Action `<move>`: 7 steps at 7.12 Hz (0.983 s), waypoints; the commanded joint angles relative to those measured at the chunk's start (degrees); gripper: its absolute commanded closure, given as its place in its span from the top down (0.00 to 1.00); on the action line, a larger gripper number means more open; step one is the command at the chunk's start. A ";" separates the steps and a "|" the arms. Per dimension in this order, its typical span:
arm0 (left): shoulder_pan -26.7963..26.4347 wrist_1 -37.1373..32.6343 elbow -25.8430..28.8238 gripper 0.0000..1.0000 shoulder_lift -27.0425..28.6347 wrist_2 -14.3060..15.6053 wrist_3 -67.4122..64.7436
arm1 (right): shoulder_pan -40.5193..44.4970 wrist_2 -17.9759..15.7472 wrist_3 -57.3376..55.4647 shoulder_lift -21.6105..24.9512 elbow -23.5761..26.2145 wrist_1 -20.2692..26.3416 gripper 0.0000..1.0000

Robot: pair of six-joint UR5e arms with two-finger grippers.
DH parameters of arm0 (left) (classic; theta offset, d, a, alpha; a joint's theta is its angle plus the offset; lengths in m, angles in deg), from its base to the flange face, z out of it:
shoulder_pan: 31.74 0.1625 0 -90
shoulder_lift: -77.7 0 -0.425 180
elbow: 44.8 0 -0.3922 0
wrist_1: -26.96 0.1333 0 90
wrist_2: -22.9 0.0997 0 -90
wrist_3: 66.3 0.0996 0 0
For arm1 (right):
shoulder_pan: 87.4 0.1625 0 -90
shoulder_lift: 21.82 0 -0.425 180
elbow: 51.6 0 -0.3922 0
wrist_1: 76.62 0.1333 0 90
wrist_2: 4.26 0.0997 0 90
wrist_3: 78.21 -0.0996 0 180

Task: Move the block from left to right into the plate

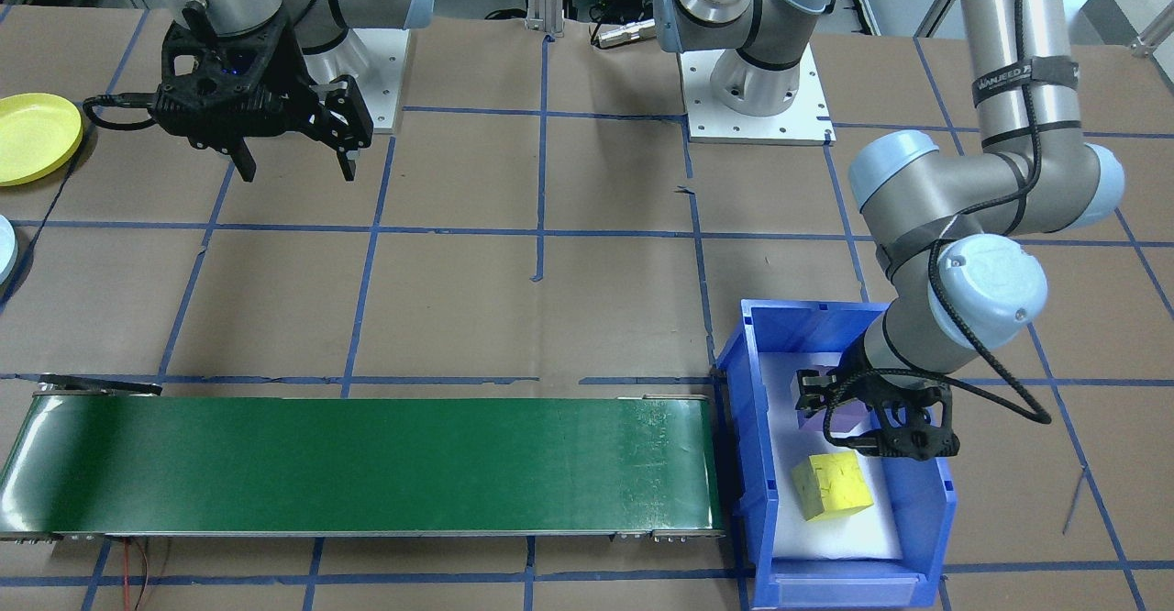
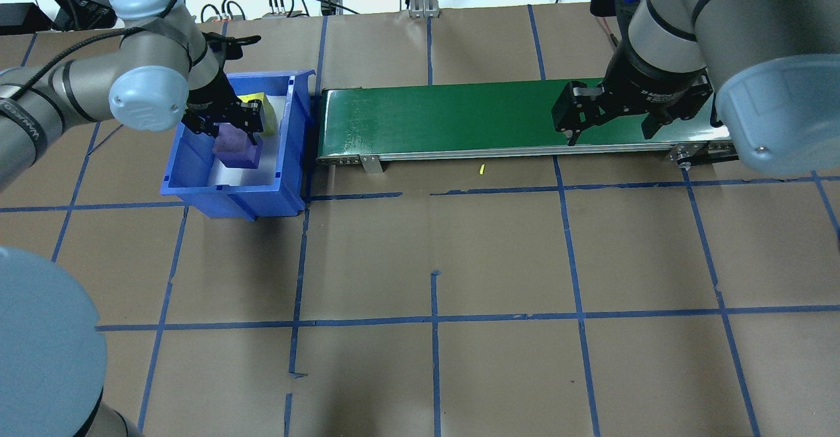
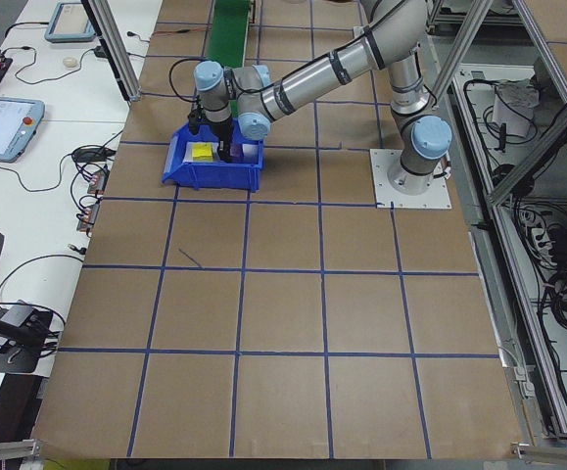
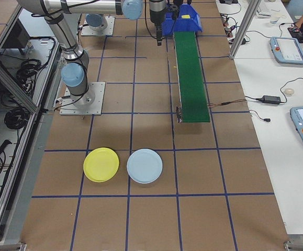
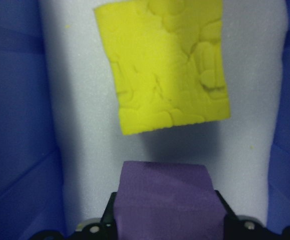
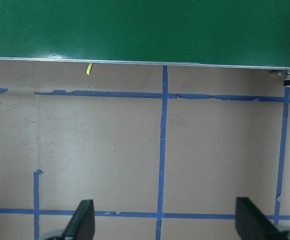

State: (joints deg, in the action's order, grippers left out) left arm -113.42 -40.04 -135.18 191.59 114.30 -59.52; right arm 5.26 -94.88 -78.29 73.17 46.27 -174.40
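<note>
I have already started. My left gripper (image 1: 848, 409) has its jaws squeezed on the purple block (image 5: 166, 200) inside the blue bin (image 1: 747, 427). My right gripper (image 1: 298, 152) waits with jaws wide apart. The green belt (image 1: 367, 464) and yellow plate (image 1: 32, 138) come later.

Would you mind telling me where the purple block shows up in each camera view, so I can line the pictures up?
Front-facing: purple block in the blue bin, lower right, under the left gripper.
Overhead: upper left, in the bin.
Exterior left: a purple speck in the bin, upper left.
Exterior right: not visible.
Left wrist: bottom centre, between the fingers.
Right wrist: not in it.
Shared landmark: the yellow block beside it.
</note>
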 commanded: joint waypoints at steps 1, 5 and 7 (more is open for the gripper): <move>-1.81 -7.77 9.65 0.33 -1.30 -3.83 -4.40 | 0.06 0.00 0.00 -0.15 0.04 -0.13 1.00; -15.52 1.49 10.14 0.39 2.46 -4.20 -19.06 | 0.24 0.17 0.53 -0.06 0.21 -0.04 1.00; -15.89 8.09 7.26 0.79 6.77 -4.20 -19.00 | 0.06 0.18 0.53 0.02 0.57 -0.13 1.00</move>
State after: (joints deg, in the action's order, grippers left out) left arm -128.78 -35.59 -125.91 196.06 110.11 -78.27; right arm 5.34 -94.69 -77.77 73.11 46.71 -174.52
